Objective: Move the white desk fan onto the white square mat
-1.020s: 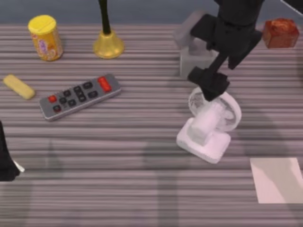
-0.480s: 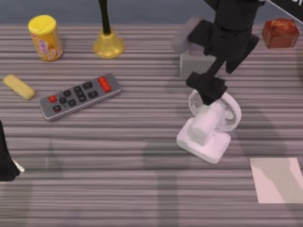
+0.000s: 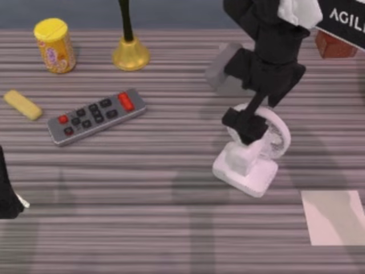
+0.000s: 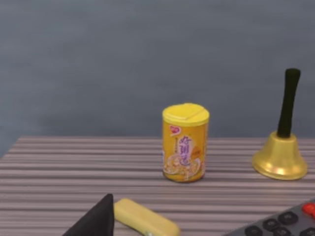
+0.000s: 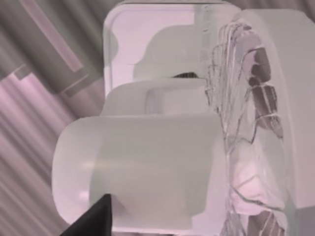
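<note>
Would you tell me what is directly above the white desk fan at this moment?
The right gripper hangs over the white desk fan, above its motor housing, hiding part of the grille. Whether its fingers touch the fan cannot be seen. The white square mat lies apart, bare.

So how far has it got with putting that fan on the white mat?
Nothing is finished yet: the white desk fan stands on the striped table, apart from the white square mat near the right edge. In hand: the right gripper is low over the fan's motor housing, about to grasp. Left: grip, lift, carry, set down. The left gripper sits parked at the left edge.
</note>
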You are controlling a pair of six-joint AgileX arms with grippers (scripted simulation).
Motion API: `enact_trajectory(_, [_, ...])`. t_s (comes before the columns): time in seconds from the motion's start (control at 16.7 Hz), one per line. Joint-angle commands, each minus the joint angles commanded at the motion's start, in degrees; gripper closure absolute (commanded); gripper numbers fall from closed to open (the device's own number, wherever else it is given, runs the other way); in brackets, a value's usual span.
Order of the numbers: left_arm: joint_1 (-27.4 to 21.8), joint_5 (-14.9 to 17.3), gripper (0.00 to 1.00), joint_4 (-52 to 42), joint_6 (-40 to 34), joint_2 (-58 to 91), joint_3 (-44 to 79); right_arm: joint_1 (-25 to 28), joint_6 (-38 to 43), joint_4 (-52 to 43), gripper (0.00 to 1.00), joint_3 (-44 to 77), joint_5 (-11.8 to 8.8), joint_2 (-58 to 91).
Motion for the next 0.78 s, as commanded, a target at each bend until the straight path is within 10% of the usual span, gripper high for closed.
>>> enact_trajectory(0.12, [0.00,0.00,0.00,0.00,0.00,0.00,0.00,0.00,0.00,0.00,0.00,0.00,0.00,0.00])
enact_trajectory(0.78, [0.00,0.00,0.00,0.00,0.00,0.00,0.00,0.00,0.00,0.00,0.83,0.00,0.00,0.00])
